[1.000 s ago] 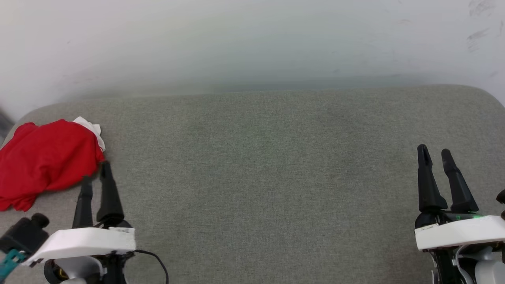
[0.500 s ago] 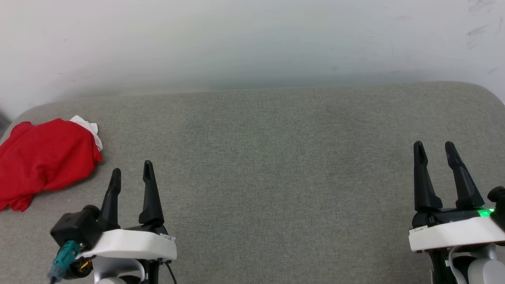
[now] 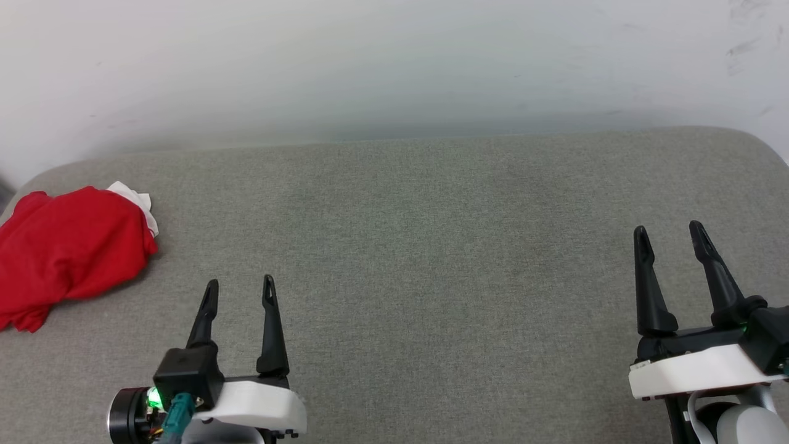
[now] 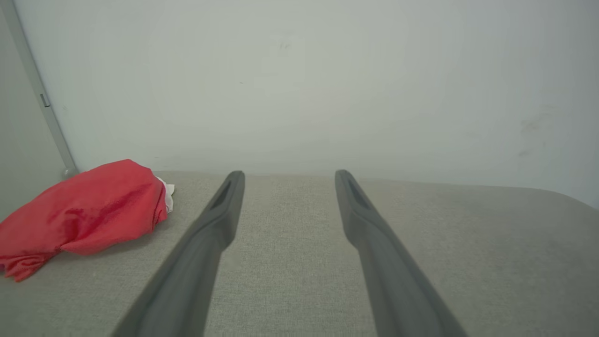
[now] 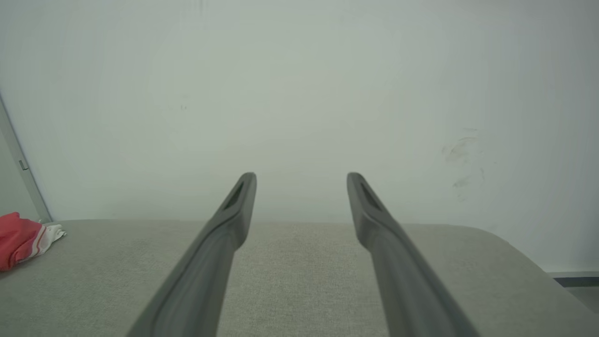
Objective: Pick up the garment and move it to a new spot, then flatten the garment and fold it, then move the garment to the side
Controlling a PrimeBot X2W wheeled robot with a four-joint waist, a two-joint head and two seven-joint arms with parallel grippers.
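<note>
Head view showed one garment (image 3: 68, 246), a red bundle with a bit of white cloth at its far edge. It lay crumpled at the far left of the grey fabric-covered worktop (image 3: 431, 277), close to the rounded left corner. Two grippers were in view, each with two dark fingers. The left gripper (image 3: 240, 282) sat at the lower left, its fingers spread apart and holding nothing, near the garment but clear of it to the right. The right gripper (image 3: 669, 227) sat at the lower right, well apart from the garment, its fingers likewise spread with nothing between them. Left wrist view had the garment off to the left of the fingers, close to the pale wall (image 4: 299, 84). Right wrist view caught red stripes on the garment's white edge at the far left.
</note>
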